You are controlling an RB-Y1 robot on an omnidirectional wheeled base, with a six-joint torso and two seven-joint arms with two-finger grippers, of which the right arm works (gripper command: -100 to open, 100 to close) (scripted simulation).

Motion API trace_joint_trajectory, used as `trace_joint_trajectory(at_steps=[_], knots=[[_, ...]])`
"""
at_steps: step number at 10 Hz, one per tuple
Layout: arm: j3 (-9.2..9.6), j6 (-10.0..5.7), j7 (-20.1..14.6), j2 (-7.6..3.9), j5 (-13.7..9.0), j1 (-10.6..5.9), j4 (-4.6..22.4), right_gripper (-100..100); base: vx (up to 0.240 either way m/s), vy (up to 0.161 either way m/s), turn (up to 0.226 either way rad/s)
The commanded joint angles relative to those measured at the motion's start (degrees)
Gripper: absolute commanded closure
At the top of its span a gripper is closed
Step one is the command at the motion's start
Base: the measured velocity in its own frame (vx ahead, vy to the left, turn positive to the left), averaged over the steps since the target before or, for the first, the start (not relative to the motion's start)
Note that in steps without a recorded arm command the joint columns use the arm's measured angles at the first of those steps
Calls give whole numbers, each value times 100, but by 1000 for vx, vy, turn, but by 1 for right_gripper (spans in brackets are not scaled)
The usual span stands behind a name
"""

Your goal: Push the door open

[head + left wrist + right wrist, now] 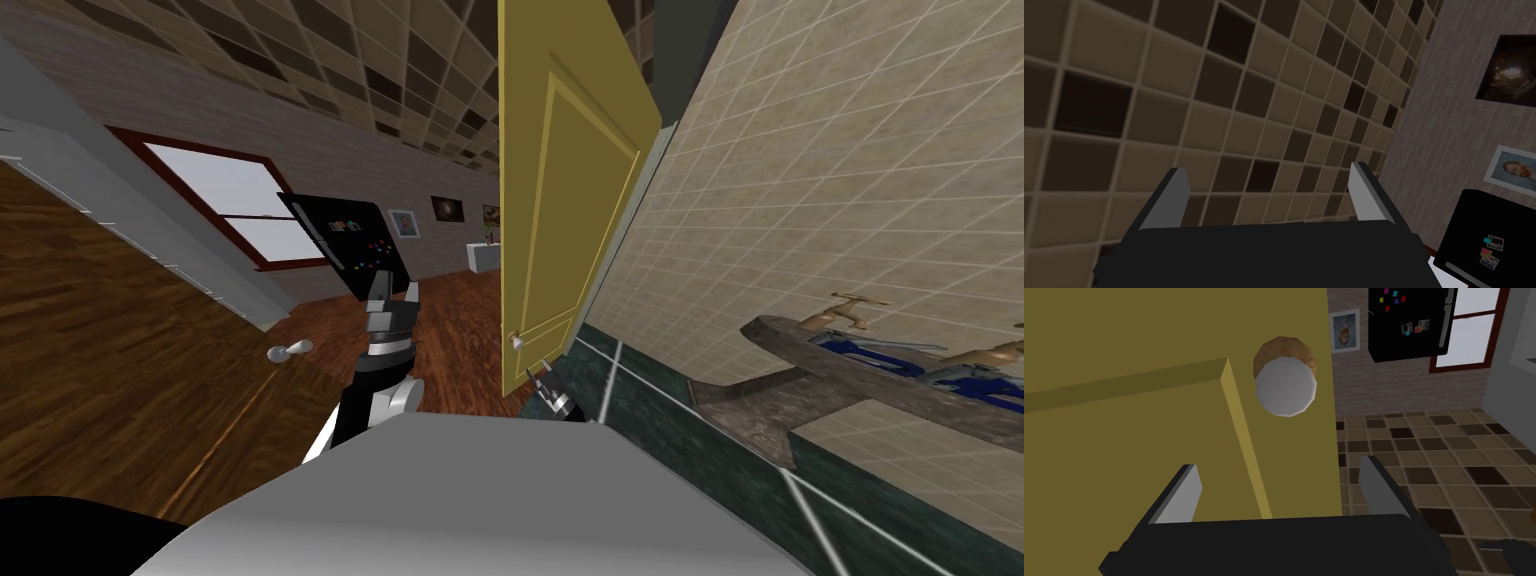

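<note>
The yellow panelled door [560, 200] stands partly swung, seen almost edge-on ahead of me, with a small round knob [515, 341] low on its free edge. In the right wrist view the door [1134, 438] is close in front, its grey-faced knob [1285, 386] just beyond the fingers. My right gripper [1279, 493] is open and holds nothing; in the head view it [545, 385] sits just below the knob. Whether a finger touches the door I cannot tell. My left gripper [393, 295] is raised left of the door, open and empty [1269, 197].
A black fridge [345, 240] stands beyond the doorway by a window. A brown wooden panel with a lever handle [290, 350] lies close on my left. To the right a tiled wall carries a sink counter [800, 350] with taps.
</note>
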Motion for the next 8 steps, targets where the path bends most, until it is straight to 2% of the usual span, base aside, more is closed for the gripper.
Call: trace_joint_trajectory(at_steps=[1,3,4,8], knots=[[-33,-55,265,-17,116,53,-21,-100,-18,16,-75],[-58,-84,474,-39,237,123,-89,-100,-14,15,-52],[-46,-65,387,-34,197,108,-86,-100,-6,7,-9],[-74,19,491,71,191,33,-26,-100,167,93,30]])
